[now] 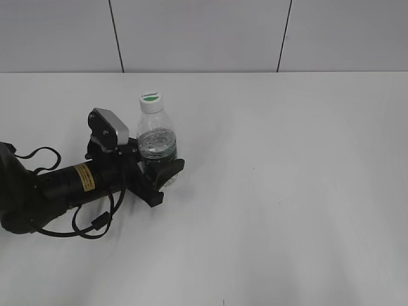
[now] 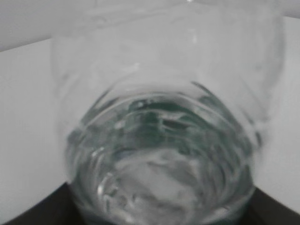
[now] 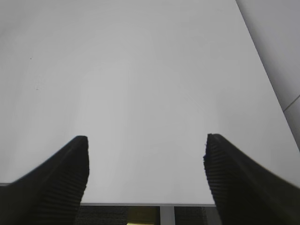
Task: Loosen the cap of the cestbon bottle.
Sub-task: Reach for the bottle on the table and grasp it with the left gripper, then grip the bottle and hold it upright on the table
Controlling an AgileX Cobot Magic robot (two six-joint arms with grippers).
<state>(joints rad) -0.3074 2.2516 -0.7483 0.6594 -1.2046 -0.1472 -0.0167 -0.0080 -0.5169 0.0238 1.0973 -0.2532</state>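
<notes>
The cestbon bottle (image 1: 156, 141) stands upright on the white table, clear plastic with water in it. Its white cap (image 1: 150, 102) with a green mark sits on the neck. My left gripper (image 1: 160, 175) is shut around the bottle's lower body, its black fingers on either side. In the left wrist view the bottle (image 2: 164, 140) fills the frame, blurred and very close; the cap is out of that view. My right gripper (image 3: 146, 173) is open and empty above the bare table near its edge. It does not show in the exterior view.
The white table (image 1: 287, 191) stretches to the right and front of the bottle. A grey panelled wall (image 1: 204, 32) stands behind it. The left arm's black body and cables (image 1: 57, 191) lie at the left. The table's edge (image 3: 150, 204) shows under the right gripper.
</notes>
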